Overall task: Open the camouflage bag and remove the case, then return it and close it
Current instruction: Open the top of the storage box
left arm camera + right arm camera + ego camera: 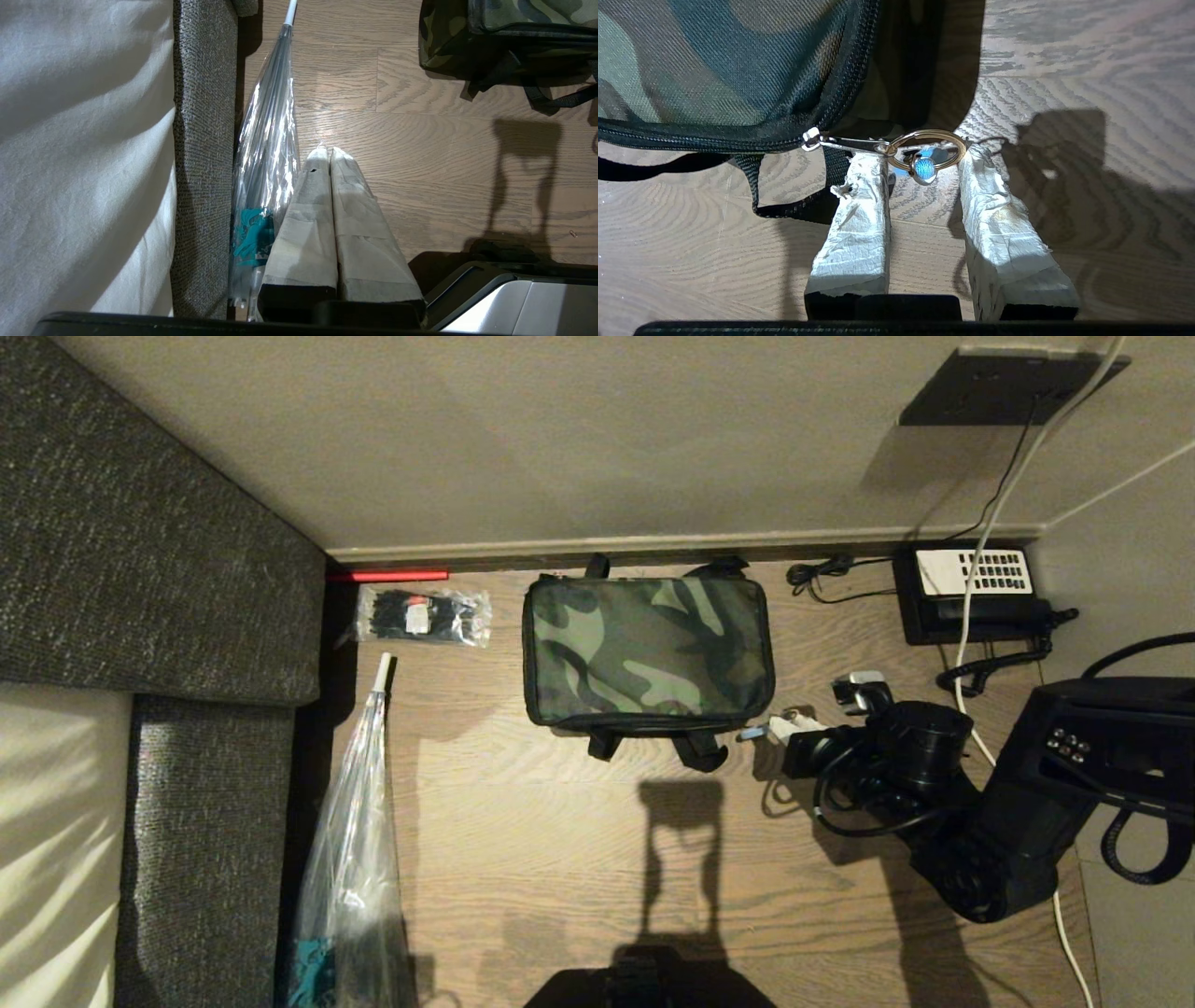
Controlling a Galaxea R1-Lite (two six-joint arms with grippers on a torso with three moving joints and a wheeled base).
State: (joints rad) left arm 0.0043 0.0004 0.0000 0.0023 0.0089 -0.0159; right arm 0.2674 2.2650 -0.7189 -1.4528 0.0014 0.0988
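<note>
Now we see the zipped-up green-brown-black camouflage fabric bag (648, 651) lying flat on the wood-grain floor (541, 859), near the wall. At its near right corner our right gripper (920, 161) has its taped fingers clenched on either side of the brass ring (924, 149) on the zipper pull. Our left gripper (325, 154), fingers pressed together, hangs beside a clear plastic-wrapped umbrella (268, 154).

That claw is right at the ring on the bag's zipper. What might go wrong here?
1. The right gripper has its jaws apart around the thin key ring; closing, it could miss or slip off.
2. Pulling the zipper could drag the closed, unanchored camouflage bag across the floor.
3. A white cable near the arm might snag.
</note>
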